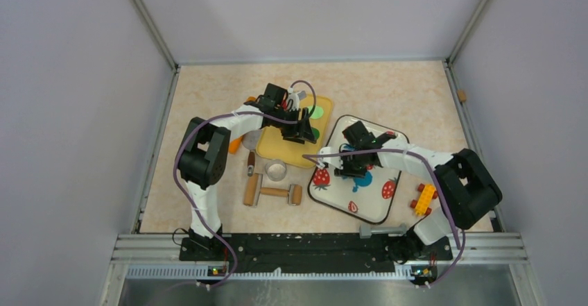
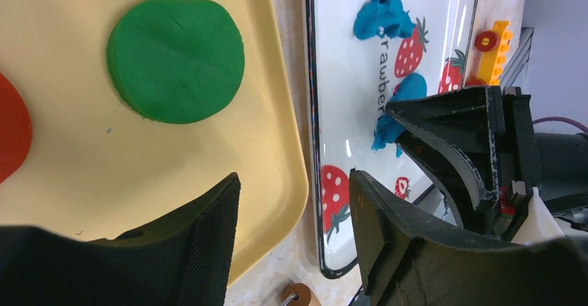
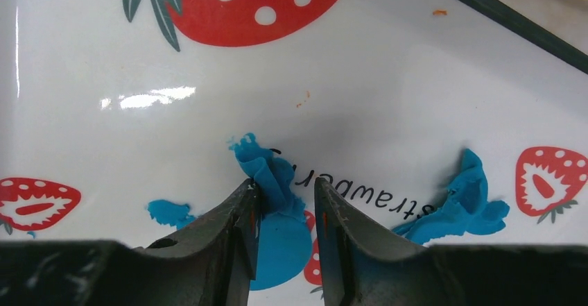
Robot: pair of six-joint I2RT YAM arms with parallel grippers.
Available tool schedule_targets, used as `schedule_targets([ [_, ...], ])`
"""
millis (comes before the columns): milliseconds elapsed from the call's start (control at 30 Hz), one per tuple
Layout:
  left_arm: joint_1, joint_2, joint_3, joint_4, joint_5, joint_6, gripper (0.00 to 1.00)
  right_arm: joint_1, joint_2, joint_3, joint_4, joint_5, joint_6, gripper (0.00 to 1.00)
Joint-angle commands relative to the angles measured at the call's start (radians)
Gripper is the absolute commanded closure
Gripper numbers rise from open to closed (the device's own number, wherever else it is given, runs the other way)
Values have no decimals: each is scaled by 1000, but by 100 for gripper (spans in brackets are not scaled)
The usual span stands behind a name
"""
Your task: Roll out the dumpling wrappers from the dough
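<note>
The left gripper (image 2: 292,184) hangs over the right edge of the yellow tray (image 2: 83,174), its jaws well apart with nothing between them. A green disc (image 2: 175,60) and part of a red disc (image 2: 10,125) lie flat on that tray. In front of it, on the table, rest a rolling pin (image 1: 272,192) and a small metal ring (image 1: 275,171), neither touched by a gripper.

Next comes the strawberry tray (image 1: 374,205), and on it the dough (image 3: 267,171): a ragged blue scrap standing up between the jaws of the right gripper (image 3: 284,188). A round blue wrapper (image 3: 281,254) lies flat just beneath, and more scraps lie on either side. The jaws stand close about the scrap. One pad seems to touch it, but I cannot tell whether they pinch it. Farthest right, a toy brick (image 1: 424,198) sits off the tray.

The scrap looks soft and thin, so a hard squeeze could tear it or leave it stuck to a pad. It also seems to meet the wrapper's edge. Lifting it could drag or rip the wrapper, and fingertips set too low could dent it.

The top view gives the whole layout, including the pin and ring, but there the right gripper hides most of the dough. Only the right wrist view shows the scrap between the jaws. Only the left wrist view shows the creases in the green disc and the empty gap between the left jaws.
</note>
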Motion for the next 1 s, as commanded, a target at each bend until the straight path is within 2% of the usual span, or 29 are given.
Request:
schedule_targets([
  [0, 5, -25, 5, 34, 12, -4, 38, 6, 20, 21, 115, 123, 56, 66],
  [433, 0, -26, -12, 51, 21, -13, 38, -120, 21, 146, 137, 170, 201, 67],
  [567, -6, -37, -14, 48, 22, -2, 38, -170, 26, 188, 101, 129, 245, 67],
  [667, -7, -54, -17, 48, 34, 5, 38, -229, 30, 251, 24, 41, 310, 66],
  [733, -9, -65, -22, 63, 39, 3, 38, -262, 27, 282, -57, -90, 323, 58],
  [833, -11, -68, -22, 70, 36, -11, 38, -254, 4, 263, -114, -210, 302, 45],
  [900, -11, -68, -22, 72, 35, -11, 38, -233, 6, 250, -135, -236, 269, 42],
  [967, -11, -69, -22, 66, 31, -7, 38, -205, 11, 230, -119, -195, 268, 40],
])
